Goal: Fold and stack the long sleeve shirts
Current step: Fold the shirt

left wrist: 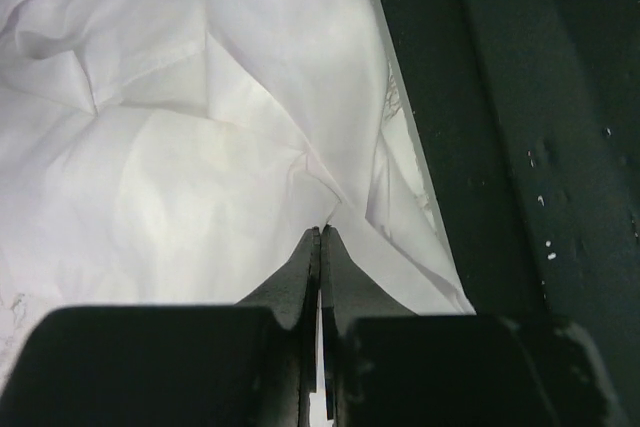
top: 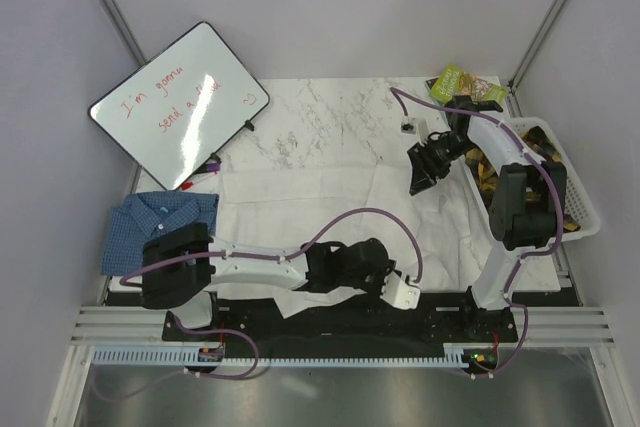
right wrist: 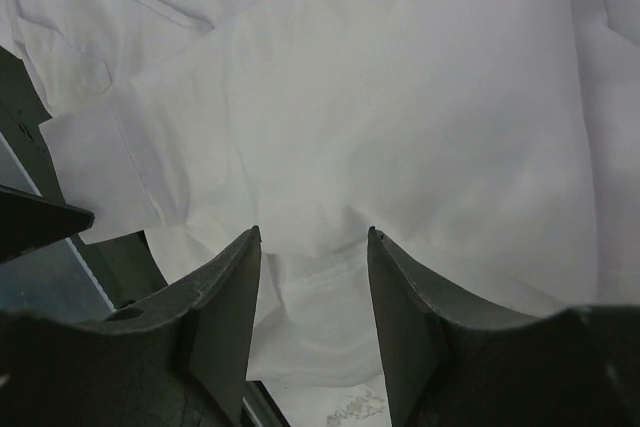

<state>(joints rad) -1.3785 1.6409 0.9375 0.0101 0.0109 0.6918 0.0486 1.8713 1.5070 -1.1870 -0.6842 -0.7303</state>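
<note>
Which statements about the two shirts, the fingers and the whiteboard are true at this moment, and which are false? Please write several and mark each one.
1. The right gripper holds its fingers open above the white shirt. True.
2. The left gripper has its fingers wide apart. False: they are shut, pinching a fold of the white shirt.
3. The blue check shirt lies folded at the left side of the table. True.
4. The whiteboard is blank. False: it bears red handwriting.
</note>
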